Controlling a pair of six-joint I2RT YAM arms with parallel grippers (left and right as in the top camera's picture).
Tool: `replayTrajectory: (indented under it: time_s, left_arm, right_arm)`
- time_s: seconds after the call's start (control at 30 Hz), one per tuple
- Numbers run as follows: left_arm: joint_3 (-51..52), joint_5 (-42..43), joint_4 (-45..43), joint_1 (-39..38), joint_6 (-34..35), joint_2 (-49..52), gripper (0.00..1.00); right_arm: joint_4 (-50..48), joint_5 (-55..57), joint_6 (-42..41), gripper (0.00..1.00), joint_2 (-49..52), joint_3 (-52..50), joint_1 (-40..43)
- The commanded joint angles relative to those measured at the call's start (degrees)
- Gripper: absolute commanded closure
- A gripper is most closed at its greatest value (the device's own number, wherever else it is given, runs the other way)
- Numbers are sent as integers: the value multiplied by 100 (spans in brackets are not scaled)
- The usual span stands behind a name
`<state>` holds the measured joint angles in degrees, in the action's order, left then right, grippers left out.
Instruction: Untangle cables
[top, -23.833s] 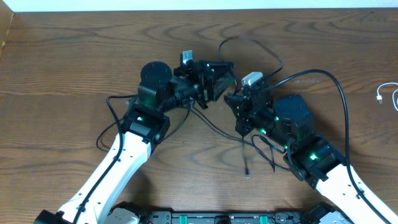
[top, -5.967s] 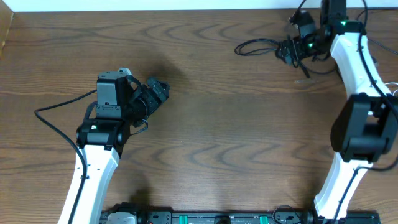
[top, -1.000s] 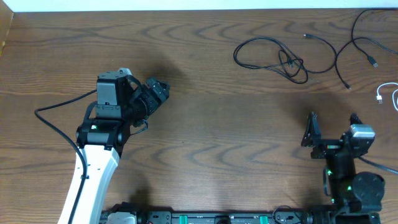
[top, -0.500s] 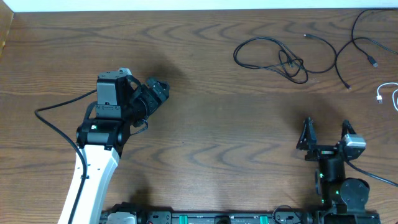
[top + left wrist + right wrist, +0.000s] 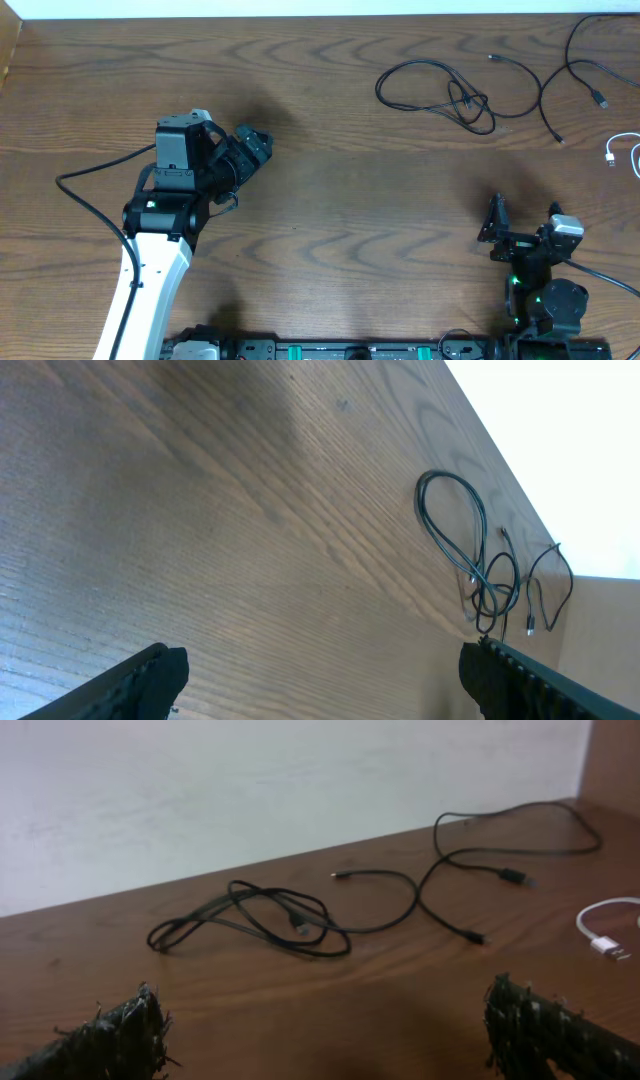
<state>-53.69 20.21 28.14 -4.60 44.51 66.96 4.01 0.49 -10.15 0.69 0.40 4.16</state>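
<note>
right claw [image 5: 523,222] sits low near the front edge of the table [image 5: 350,250], toward 5 o'clock in the overhead view, its two fingers spread wide apart with nothing between them. left claw [image 5: 252,146] hangs over bare wood toward 9 o'clock, its fingers likewise parted and empty. neither claw touches a cable. the looped black cable [image 5: 468,104] lies flat at the far side of the table, bunched into a small knot at its right end; from the right claw it lies toward 11 o'clock and well apart, and from the left claw toward 2 o'clock, farther off. a long black cable [image 5: 567,52] curves through the far right corner, toward 1 o'clock from the right claw, its plug ends lying free on the wood. the white cable [image 5: 612,154] rests at the right edge, toward 2 o'clock from the right claw, apart from the black ones.
</note>
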Motion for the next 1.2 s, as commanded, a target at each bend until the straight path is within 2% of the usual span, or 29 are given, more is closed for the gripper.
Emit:
replayTrajectory:
  time_s: [0.0,0.07,1.03,1.17]
  left_arm:
    - [-70,-39,11,20,-122,-31,8]
    - [-70,-39,11,20,-120,-31,8]
    - [-66,-42,61,0,-125,-33,8]
    - [-50,-417,361,-52,-122,-203,8]
  right_arm:
    - [28,103,411,1,-42,-11,33]
    - [24,105,621,1,-42,-11,31]
    - [17,105,616,1,-42,-11,31]
    - [17,105,616,1,-42,-11,31]
